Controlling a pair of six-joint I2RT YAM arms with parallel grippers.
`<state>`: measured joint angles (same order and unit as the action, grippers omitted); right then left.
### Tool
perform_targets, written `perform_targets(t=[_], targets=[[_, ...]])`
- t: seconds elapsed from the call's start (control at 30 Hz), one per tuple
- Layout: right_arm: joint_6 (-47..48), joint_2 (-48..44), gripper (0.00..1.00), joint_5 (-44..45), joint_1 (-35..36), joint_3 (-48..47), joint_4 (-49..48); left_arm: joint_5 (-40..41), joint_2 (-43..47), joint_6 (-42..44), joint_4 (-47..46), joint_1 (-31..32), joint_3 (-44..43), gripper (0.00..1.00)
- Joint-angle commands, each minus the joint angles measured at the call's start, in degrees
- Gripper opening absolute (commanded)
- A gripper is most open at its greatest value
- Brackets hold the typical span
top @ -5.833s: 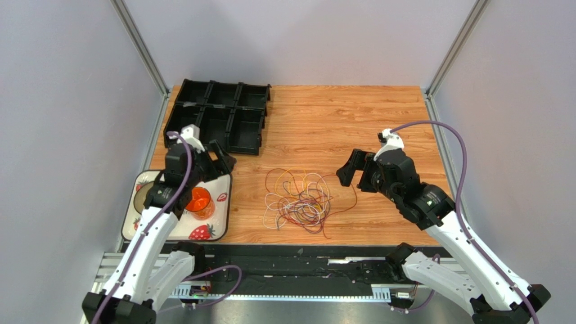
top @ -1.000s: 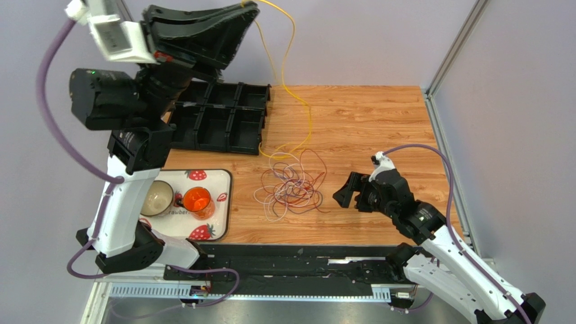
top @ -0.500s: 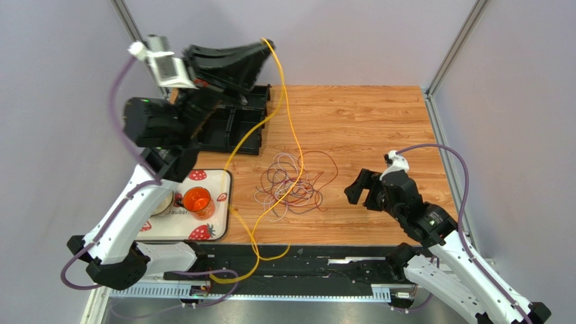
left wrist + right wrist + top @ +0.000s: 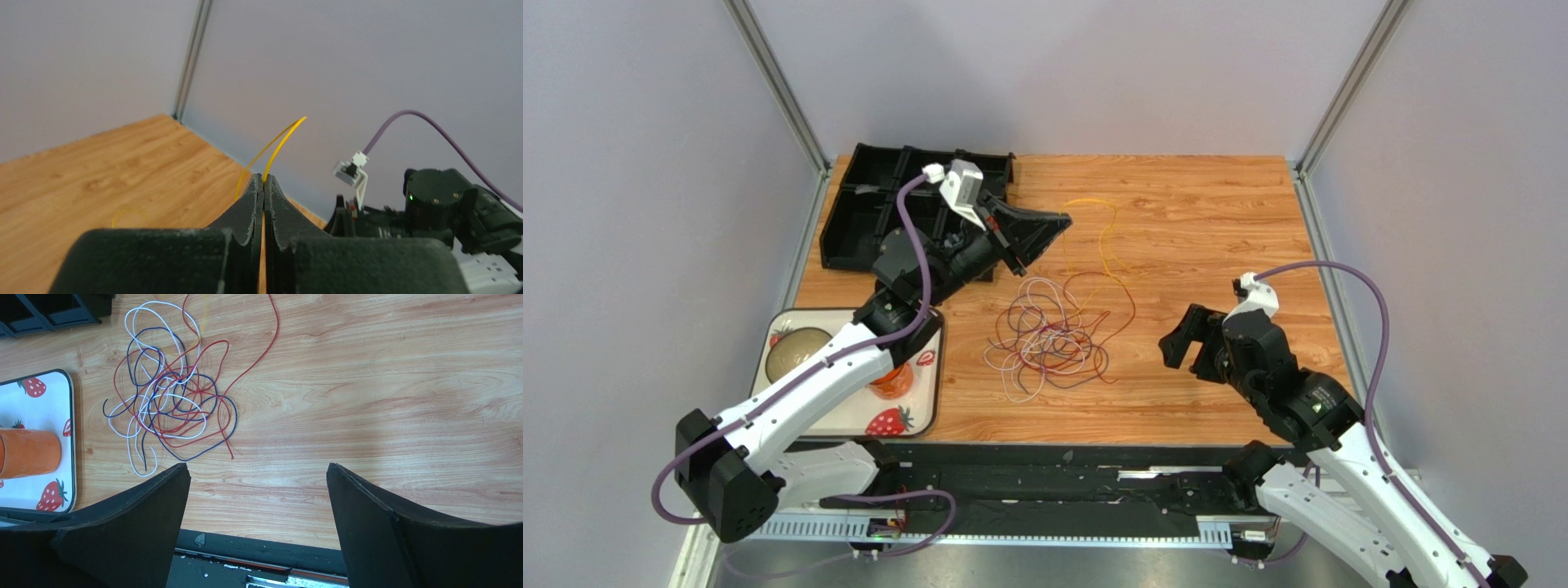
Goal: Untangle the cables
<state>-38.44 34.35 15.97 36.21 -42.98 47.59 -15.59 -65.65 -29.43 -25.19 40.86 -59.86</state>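
1. Yellow cable (image 4: 1108, 240): thin and limp. It leaves the L claw (image 4: 1053, 226) rightward, loops, then bends near-ward to the far-right edge of the tangle (image 4: 1051, 333). Long axis approx. far-to-near. In the wrist view it arches up past the tips and back down.
2. L claw is pinched tight on the yellow cable, pointing right over the far-centre of the table (image 4: 1210, 208).
3. Tangle: a loose, roundish heap of red, white and dark-blue loops, flat on mid-table betw. both claws. One red strand trails far-right.
4. R claw (image 4: 1181, 341) is spread wide, holds nothing, sits just right of the tangle and is aimed at it.
5. Around: a black divided bin (image 4: 879, 202) far-left, partly behind the L arm. Near-left is a strawberry-print tray (image 4: 933, 368) w/ an orange cup (image 4: 27, 453) and a bowl (image 4: 795, 353). Tabletop is wood-grain.
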Motion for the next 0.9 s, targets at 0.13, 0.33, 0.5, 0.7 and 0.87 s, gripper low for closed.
perform_targets(t=[0.13, 0.33, 0.5, 0.7, 0.87], targets=[[-1.4, -0.2, 0.86, 0.2, 0.1, -0.6, -0.5, -3.7, 3.4, -9.1, -6.4, 2.9, 11.0, 0.00], [-3.7, 0.9, 0.87, 6.9, 0.2, -3.8, 1.3, -2.5, 0.4, -3.8, -1.4, 10.9, 2.7, 0.00], [-5.2, 2.5, 0.87, 16.1, 0.2, -11.1, 7.7, -4.1, -8.3, -4.7, -2.7, 15.8, -3.3, 0.00], [-14.3, 0.7, 0.87, 37.8, 0.2, -22.3, 21.8, -4.5, -16.7, -7.6, -8.5, 20.8, -7.0, 0.00], [-16.6, -4.6, 0.88, 43.3, 0.2, -24.7, 23.2, -3.1, -22.8, -7.3, -8.3, 21.9, -8.5, 0.00]])
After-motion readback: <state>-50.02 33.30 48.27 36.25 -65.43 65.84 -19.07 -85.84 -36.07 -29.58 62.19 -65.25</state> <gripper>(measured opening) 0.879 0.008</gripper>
